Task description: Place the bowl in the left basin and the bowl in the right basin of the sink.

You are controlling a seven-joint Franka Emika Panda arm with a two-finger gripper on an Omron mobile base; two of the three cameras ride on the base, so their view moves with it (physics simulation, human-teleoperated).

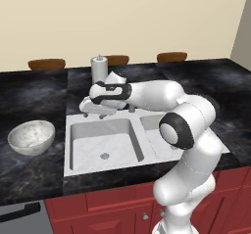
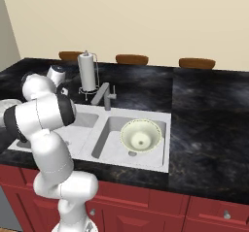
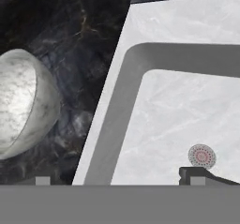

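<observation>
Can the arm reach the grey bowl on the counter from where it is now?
Probably yes. The grey bowl sits alone on the counter left of the sink; the open gripper hovers nearby, nothing between.

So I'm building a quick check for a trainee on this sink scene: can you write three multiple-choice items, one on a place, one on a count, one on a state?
1. Where is the marbled grey bowl?
A. In the left basin
B. On the dark counter left of the sink
C. Under the faucet

2. How many bowls lie inside the sink?
A. None
B. One
C. Two

3. How does the gripper stand?
A. Open, holding nothing
B. Shut on a bowl
C. Shut on the faucet

Key: 1 B, it sits on the black counter beside the sink's rim. 2 B, the cream bowl rests in the right basin, while the left basin holds just its drain. 3 A, its fingers hang apart above the left basin's back edge with nothing between them.
</observation>
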